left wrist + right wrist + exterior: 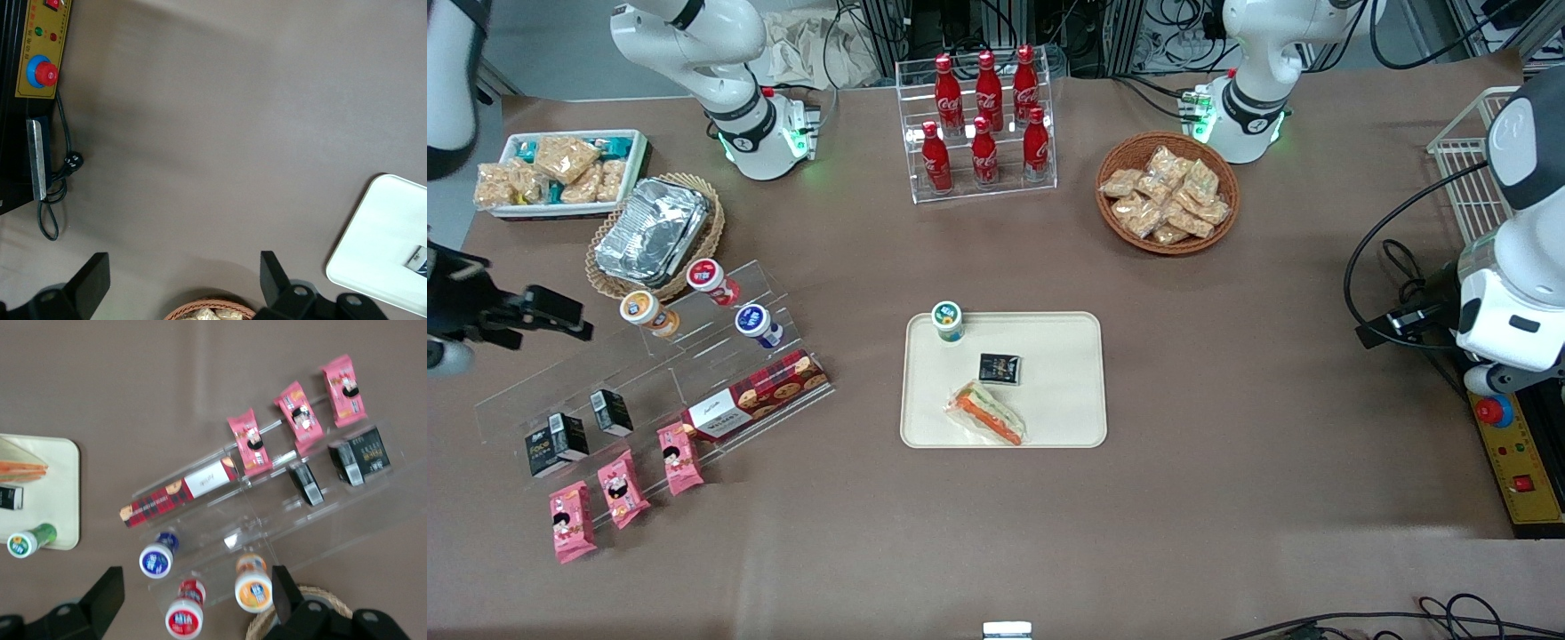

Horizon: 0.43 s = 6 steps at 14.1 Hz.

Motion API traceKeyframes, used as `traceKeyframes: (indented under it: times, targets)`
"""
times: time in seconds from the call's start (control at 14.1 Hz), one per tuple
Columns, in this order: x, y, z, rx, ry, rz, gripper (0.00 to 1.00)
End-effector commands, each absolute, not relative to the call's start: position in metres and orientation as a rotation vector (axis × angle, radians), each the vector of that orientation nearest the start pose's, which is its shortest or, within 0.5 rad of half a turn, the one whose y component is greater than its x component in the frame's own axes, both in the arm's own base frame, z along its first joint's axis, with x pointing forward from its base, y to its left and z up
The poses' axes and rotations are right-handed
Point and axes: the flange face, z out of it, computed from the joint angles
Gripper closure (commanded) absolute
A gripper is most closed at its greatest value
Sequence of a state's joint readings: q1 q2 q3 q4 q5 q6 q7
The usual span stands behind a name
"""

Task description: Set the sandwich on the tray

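1. The sandwich [986, 416] lies flat on the tray [1067, 418], in the part of the tray nearest to the front camera, with its orange and green filling visible through the clear wrap.
2. On the same tray, a small black packet [1000, 368] lies just beside the sandwich, and a little green-capped bottle [947, 321] stands at the tray's corner, farther from the camera.
3. The gripper [193, 600] hangs above the bench at the working arm's end, over the clear acrylic rack [694, 373], well apart from the tray.
4. Its jaws are spread wide and hold nothing.
5. The rack holds a red cookie box [754, 406], and pink snack packets [621, 488] lie near it.
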<state>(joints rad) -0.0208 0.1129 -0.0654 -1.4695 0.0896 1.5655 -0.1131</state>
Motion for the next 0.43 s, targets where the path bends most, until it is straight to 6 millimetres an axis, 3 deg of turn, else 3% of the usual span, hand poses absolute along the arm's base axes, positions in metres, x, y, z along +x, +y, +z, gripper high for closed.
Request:
traceKeyframes:
  times: [0.0,0.36]
  targets:
    - [0.5587,-0.0418,0.6314,-3.099,-0.035,0.063,0.01]
    - [0.5515,-0.0413,0.6246,-3.105,-0.051,0.158,0.01]
